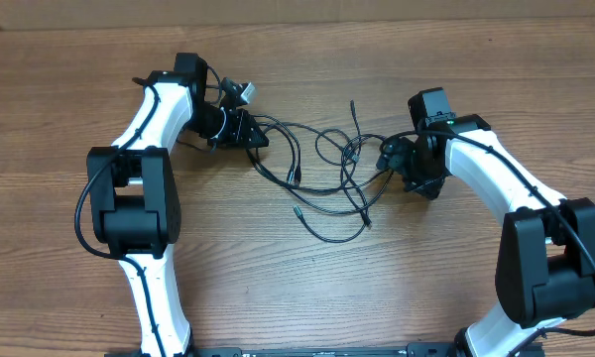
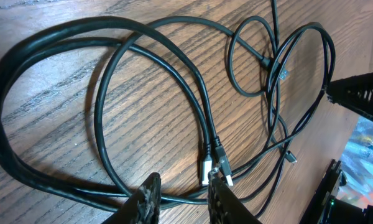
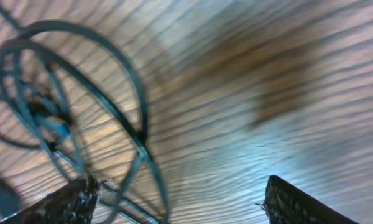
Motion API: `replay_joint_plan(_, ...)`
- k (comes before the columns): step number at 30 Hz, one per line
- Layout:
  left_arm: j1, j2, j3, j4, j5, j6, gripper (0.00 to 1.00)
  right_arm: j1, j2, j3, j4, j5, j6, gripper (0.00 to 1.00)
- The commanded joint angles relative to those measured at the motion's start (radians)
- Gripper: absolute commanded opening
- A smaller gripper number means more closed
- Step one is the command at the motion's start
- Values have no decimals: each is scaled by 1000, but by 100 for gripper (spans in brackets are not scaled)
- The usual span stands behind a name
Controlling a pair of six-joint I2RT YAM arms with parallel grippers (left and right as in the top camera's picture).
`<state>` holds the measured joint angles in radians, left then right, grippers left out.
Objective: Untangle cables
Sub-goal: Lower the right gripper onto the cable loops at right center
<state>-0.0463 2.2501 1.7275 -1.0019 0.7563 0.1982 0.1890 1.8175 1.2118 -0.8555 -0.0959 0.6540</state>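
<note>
thin black rubbery cables (image 2: 62, 30) sprawl in loose, overlapping loops on the wood-grain tabletop (image 1: 297, 297) between the two arms. the left claw (image 2: 183, 182), its fingers slightly apart, hovers above the cables just beside two silvery plug ends (image 2: 206, 167). the right claw (image 3: 181, 183), spread wide, hovers at the loops' edge, gripping nothing.

Overhead view: straight down from well above, taking in a broad stretch of the brown wood-grain worktop (image 1: 297, 297). Wrist views: low and close, each looking past its own black fingers (image 2: 143, 202) — the right nearest, blurred. All three share the thin black looped cables (image 1: 329, 186).
</note>
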Motion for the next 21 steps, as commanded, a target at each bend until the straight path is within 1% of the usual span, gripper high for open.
replay_joint_plan(1,-10,5,-6,0,18,11,26,-3,-5,20,-11,92,-5,86)
replay_joint_plan(12,-10,5,-6,0,18,11,26,-3,-5,18,-56,157,-2,86)
replay_joint_plan(15,-10,5,-6,0,18,11,26,-2,-5,18,-70,137,3,78)
replay_joint_plan(18,-11,5,-6,1,18,11,26,8,-5,15,-71,93,3,78)
replay_joint_plan(21,-13,5,-6,2,18,11,26,24,-5,-2,-55,68,7,73)
